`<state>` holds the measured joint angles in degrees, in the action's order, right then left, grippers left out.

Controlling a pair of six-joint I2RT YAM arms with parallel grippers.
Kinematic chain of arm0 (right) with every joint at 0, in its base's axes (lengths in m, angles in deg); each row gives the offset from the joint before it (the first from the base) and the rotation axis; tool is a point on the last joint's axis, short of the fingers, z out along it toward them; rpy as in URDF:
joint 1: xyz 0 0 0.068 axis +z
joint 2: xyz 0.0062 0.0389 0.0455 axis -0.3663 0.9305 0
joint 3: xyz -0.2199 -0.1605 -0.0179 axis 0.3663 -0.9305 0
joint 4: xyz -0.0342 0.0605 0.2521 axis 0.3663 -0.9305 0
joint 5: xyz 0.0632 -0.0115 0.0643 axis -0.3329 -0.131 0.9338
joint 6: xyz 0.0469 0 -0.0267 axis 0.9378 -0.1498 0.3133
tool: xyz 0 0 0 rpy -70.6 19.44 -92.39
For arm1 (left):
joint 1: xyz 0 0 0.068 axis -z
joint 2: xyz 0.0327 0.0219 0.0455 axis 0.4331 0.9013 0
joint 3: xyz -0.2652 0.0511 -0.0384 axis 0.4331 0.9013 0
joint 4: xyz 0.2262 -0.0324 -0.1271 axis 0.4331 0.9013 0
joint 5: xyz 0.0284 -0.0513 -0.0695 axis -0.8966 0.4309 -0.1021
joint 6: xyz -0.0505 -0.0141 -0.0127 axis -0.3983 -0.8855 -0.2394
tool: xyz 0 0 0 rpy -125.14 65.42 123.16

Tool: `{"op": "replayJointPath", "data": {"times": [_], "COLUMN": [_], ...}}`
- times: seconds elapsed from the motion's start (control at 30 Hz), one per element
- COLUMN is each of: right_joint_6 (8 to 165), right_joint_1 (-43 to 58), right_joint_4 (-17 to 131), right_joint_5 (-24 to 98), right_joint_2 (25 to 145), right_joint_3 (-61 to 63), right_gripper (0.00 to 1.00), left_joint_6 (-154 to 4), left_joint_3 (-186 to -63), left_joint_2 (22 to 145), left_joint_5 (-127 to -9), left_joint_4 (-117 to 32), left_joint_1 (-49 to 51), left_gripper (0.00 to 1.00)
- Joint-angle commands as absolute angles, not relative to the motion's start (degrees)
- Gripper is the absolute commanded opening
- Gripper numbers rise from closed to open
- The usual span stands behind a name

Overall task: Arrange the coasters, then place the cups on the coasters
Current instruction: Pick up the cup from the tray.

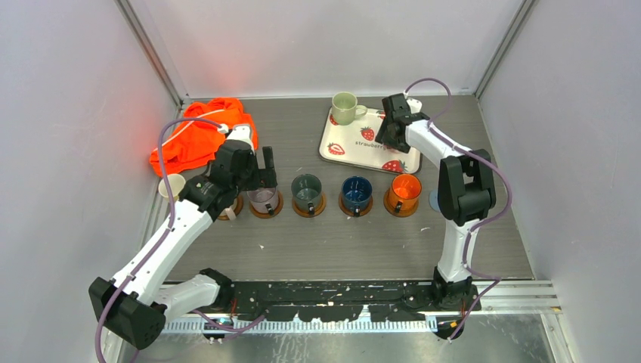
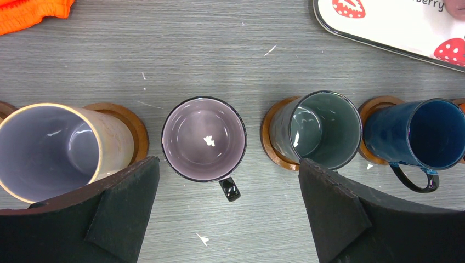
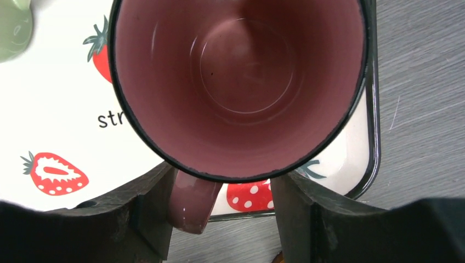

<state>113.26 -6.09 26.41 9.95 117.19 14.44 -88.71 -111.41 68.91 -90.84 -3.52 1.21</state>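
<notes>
The pink mug point(image 3: 241, 82) on the tray point(image 3: 60, 87) is best lifted only once its handle point(image 3: 189, 205) is pinched by the half-open, empty right gripper point(image 3: 219, 192); the left gripper point(image 2: 227, 167) is seen wide open, empty.

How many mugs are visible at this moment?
8. Six stand in the row: two cream mugs, lilac-grey mug, grey-green mug, navy mug, orange mug. Two are on the tray: pale green mug and pink mug, with the right pincer around it. Others may be hidden.
</notes>
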Motion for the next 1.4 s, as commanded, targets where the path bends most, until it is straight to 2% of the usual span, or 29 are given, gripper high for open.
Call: {"op": "replayJointPath", "data": {"times": [0.0,0.37,0.5,0.83,1.0,1.07,1.37], "right_joint_6": [114.5,115.1,114.1,111.1,110.0,109.6,108.4], "right_joint_1": [-6.3,-6.3,-6.4,-6.3,-6.3,-6.2,-5.1], "right_joint_4": [28.7,29.4,29.4,28.3,27.9,27.8,28.2], "right_joint_5": [10.2,10.4,9.3,7.7,6.7,5.9,2.3], "right_joint_2": [117.9,119.1,118.9,117.9,116.4,115.6,111.8], "right_joint_3": [13.8,14.3,14.8,15.6,15.8,15.7,14.8], "right_gripper": [0.63,0.55,0.46,0.14,0.03,0.01,0.01], "left_joint_6": [-88.9,-88.9,-88.9,-88.8,-88.8,-88.8,-88.8], "left_joint_3": [-112.0,-112.0,-111.9,-111.9,-111.9,-111.9,-111.9], "left_joint_2": [68.7,68.7,68.7,68.8,69.0,69.1,69.1], "left_joint_5": [-90.2,-90.2,-90.3,-90.3,-90.3,-90.3,-90.3], "left_joint_4": [-5.8,-5.8,-5.8,-5.8,-5.8,-5.7,-5.8], "left_joint_1": [1.0,1.0,1.0,1.0,1.0,1.0,1.0], "left_gripper": [1.00,1.00,1.00,1.00,1.00,1.00,1.00]}}
